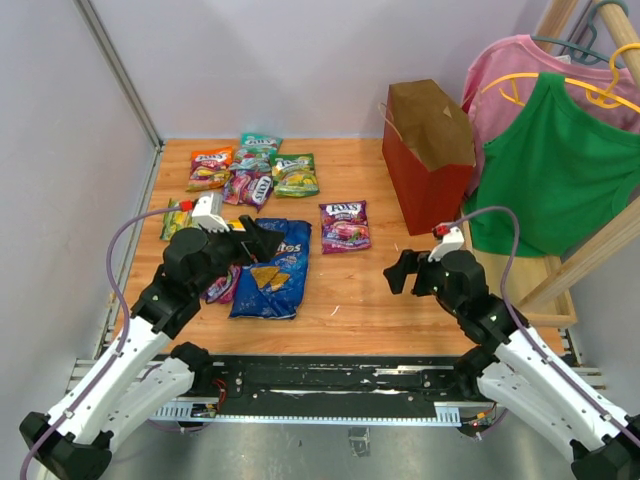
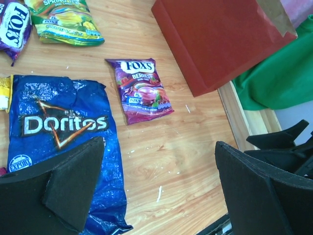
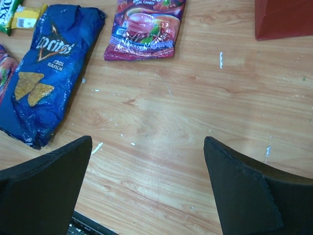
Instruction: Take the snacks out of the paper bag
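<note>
The dark red paper bag (image 1: 430, 160) stands upright at the back right, its brown inside showing; it also shows in the left wrist view (image 2: 220, 39). The snacks lie flat on the table. The blue Doritos bag (image 1: 272, 268) (image 2: 58, 127) (image 3: 49, 63) is at centre left, with a purple packet (image 1: 344, 225) (image 2: 142, 90) (image 3: 146, 27) to its right. Orange (image 1: 210, 168), teal (image 1: 260, 143) and green (image 1: 295, 175) packets cluster at the back left. A yellow bar wrapper (image 1: 177, 215) lies left. My left gripper (image 1: 262, 238) (image 2: 159, 176) is open and empty over the Doritos bag's edge. My right gripper (image 1: 402, 272) (image 3: 146, 166) is open and empty above bare wood.
A pink shirt (image 1: 510, 70) and a green shirt (image 1: 560, 170) hang on a wooden rack right of the bag. White walls close off the back and left. A black rail (image 1: 330, 380) runs along the near edge.
</note>
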You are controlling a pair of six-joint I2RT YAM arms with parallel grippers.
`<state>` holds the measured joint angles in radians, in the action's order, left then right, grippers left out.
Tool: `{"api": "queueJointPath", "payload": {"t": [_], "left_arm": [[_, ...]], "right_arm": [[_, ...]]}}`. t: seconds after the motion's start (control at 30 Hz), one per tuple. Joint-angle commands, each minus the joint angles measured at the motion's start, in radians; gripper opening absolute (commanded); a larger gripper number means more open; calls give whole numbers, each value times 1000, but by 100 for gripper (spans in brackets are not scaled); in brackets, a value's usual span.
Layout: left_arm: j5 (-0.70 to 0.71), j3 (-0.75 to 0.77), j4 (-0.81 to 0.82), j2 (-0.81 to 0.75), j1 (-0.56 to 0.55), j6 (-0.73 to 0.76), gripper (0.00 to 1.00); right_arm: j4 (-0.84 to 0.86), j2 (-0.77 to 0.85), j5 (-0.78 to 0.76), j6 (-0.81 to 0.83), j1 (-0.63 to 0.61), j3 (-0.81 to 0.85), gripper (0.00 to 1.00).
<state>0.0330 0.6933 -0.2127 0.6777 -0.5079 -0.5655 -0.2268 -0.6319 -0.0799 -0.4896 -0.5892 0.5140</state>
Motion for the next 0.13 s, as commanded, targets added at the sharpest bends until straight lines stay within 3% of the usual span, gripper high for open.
{"api": "queueJointPath", "payload": {"t": [0.0,0.1], "left_arm": [[16,-5,52,-7,3,5,100],[16,-8,58,-6,2,14,100]], "right_arm": [[30,17,-30,12,6,-30,99],[54,29,-18,13,6,-42,98]]}}
